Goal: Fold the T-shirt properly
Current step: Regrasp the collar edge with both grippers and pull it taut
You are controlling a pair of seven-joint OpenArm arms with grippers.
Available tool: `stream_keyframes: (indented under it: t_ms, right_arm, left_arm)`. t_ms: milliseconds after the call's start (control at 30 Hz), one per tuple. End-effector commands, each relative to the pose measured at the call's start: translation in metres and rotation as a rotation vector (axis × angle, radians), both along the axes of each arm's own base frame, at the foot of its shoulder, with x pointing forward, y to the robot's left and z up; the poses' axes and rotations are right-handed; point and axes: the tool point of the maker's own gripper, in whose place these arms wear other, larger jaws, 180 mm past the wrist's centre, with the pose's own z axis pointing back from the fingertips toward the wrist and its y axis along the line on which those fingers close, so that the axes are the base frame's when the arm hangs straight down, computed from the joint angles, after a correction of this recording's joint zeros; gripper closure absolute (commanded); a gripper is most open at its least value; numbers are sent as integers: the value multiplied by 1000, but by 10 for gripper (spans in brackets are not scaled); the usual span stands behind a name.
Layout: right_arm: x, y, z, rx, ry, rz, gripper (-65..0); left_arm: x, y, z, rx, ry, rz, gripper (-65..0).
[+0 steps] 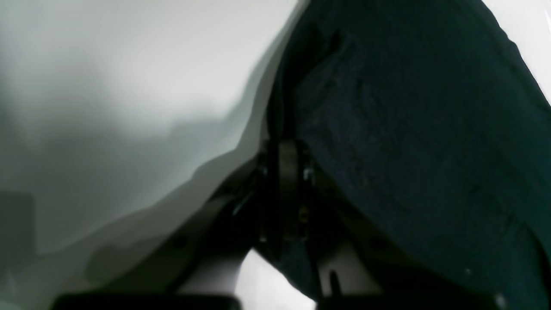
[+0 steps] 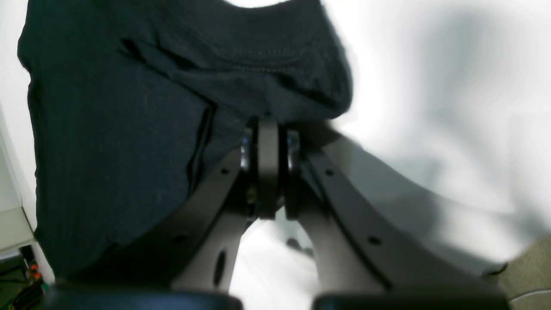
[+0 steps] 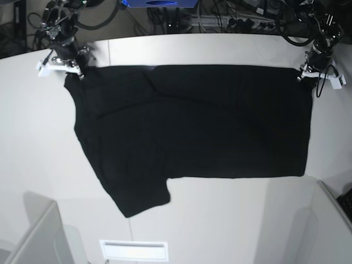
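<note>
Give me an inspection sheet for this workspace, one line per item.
Surface: white table, bare around the cloth.
Job's things: black T-shirt spread wide, one sleeve pointing at the near edge; no print visible.
Clutter: nothing seen.
Grippers: left gripper and right gripper each shut on a far corner of the T-shirt.
Cables: tangle of cables behind the far edge.
Surroundings: grey panels at the near corners.
</note>
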Motion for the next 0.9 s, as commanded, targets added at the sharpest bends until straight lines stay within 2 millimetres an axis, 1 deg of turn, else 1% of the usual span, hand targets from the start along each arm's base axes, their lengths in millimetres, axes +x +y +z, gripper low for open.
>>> stream_keyframes:
  t_ms: [0,133,233,500,633,867]
  right_arm:
    - [0,-5,8,-24,-23,1,0]
    - [-10,-4,12,-23,-20,3,0]
    - [-22,-2,13,9,-17,-7,0]
    - [-50,0,5,25,43,-12,0]
    - [-57,1,3,26,56,-13,0]
    - [-57,1,3,27,59,-9,0]
  left_arm:
    - [-26,3,-13,15,125,-7,0]
    - [-36,4,-1,61,133,-29,0]
    - [-44,6,5,89,144,-41,0]
    - [-63,8,4,101,185,-45,0]
    - [-63,8,4,99,185,-44,0]
    - [-64,9,4,101,185,-43,0]
